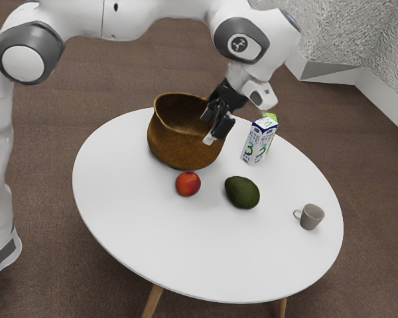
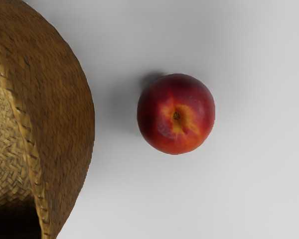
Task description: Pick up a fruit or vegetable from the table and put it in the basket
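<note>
Red fruit (image 1: 188, 184) (just one) near one woven basket (image 1: 179, 144), one avocado (image 1: 242, 192), two fingers (image 1: 221, 126) spread apart

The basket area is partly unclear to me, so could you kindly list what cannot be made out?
Floor of the basket: exterior view, hidden by the basket's wall; wrist view, shadowed and cut off by the edge.
Green-topped thing: exterior view, mostly hidden by the carton.
Carton's fine print: exterior view, too small.

Homelike room: brown carpet (image 1: 60, 285), white skirting (image 1: 381, 94), textured wall (image 1: 358, 33), round white table (image 1: 132, 218), wooden legs (image 1: 153, 302).
</note>
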